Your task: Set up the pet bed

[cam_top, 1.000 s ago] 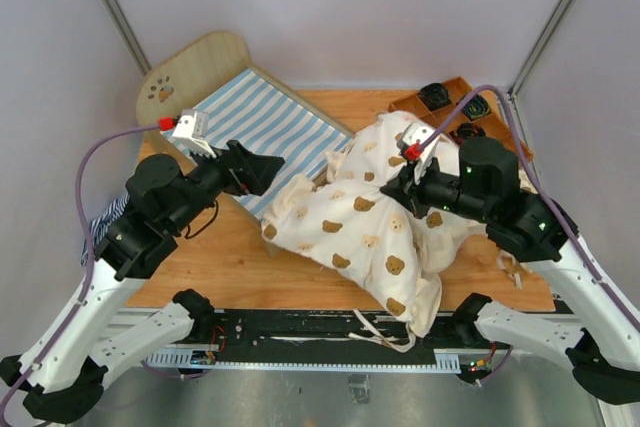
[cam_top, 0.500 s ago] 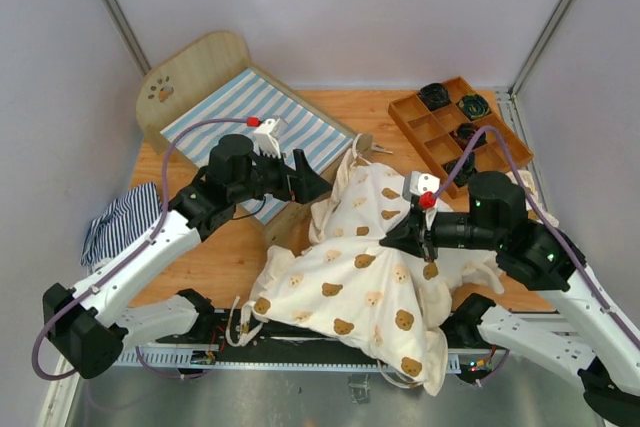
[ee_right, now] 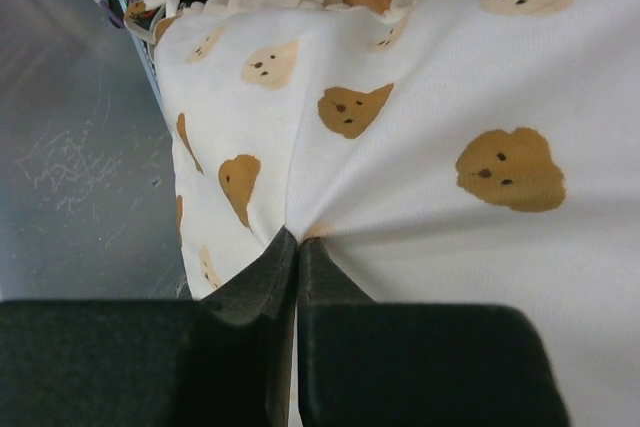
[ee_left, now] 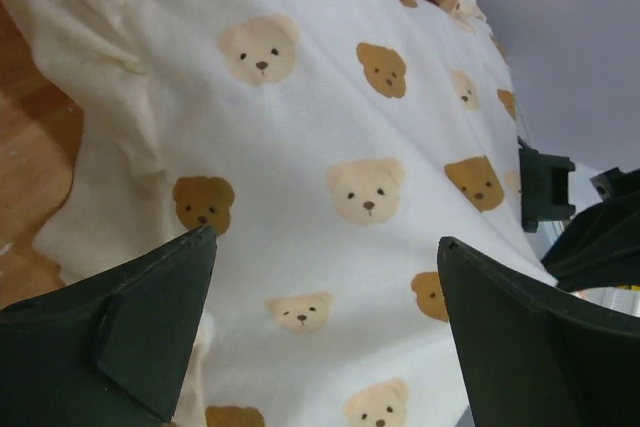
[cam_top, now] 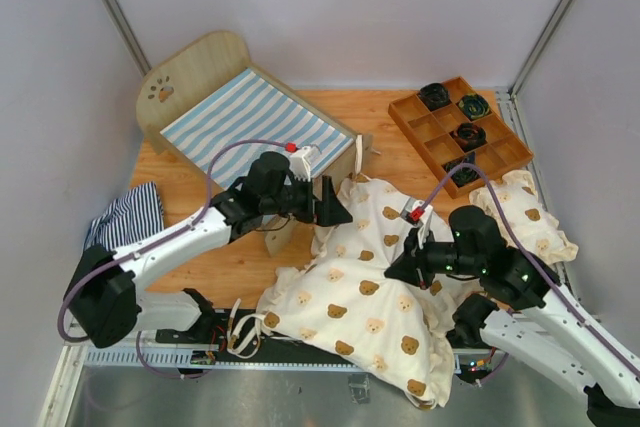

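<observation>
The pet bed stands at the far left, a plywood frame with a paw-print headboard and a blue-and-white striped mattress, bare. A cream blanket with teddy-bear print lies crumpled on the near middle of the table and hangs over the front edge. My right gripper is shut on a pinch of the blanket. My left gripper is open and empty, hovering just above the blanket's left part, by the bed's foot end.
A brown wooden tray with square compartments and dark items sits far right. A small bear-print pillow lies right of my right arm. A navy-and-white striped cloth lies at the left table edge.
The right gripper has pulled the blanket toward the near edge. The left gripper has swung right from the mattress to the blanket. The pillow is now uncovered.
</observation>
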Tool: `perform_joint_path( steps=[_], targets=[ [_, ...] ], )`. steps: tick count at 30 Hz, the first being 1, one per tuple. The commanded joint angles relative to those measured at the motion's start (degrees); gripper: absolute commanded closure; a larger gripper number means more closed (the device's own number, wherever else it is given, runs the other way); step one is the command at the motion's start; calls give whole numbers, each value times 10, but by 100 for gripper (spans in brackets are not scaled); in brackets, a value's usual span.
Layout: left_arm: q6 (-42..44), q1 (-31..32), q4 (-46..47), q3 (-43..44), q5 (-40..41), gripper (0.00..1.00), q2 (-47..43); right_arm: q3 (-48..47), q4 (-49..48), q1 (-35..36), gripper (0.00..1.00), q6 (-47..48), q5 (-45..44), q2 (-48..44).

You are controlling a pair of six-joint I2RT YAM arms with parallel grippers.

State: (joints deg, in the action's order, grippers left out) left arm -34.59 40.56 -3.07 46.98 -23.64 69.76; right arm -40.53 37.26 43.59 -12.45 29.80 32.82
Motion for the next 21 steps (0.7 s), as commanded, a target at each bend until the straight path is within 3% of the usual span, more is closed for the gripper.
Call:
perform_joint_path(
  steps=[1, 7, 9, 10, 13, 15, 16, 21],
  targets=[
    [9, 35, 15, 41, 22, 4, 60, -16, -6, -4, 100, -32, -8, -25],
    [3, 67, 31, 64, 43, 4, 159, -8, -3, -4, 100, -36, -11, -39],
    [-13, 73, 62, 62, 25, 9, 183, -6, -6, -4, 100, -40, -17, -39],
    [-17, 78, 71, 65, 19, 18, 193, -6, -6, -4, 100, -43, -22, -39],
    [-25, 81, 81, 74, 13, 60, 201, -7, -3, -4, 100, -45, -46, -37],
    [-21, 81, 64, 83, 34, 93, 182, -11, 1, -4, 100, -49, -74, -37],
    [-15, 81, 47, 92, 54, 99, 167, -16, 4, -4, 100, -51, -89, -37],
    [7, 81, -1, 139, 211, 100, 60, -84, 27, -4, 100, -31, -185, -29]
  ],
)
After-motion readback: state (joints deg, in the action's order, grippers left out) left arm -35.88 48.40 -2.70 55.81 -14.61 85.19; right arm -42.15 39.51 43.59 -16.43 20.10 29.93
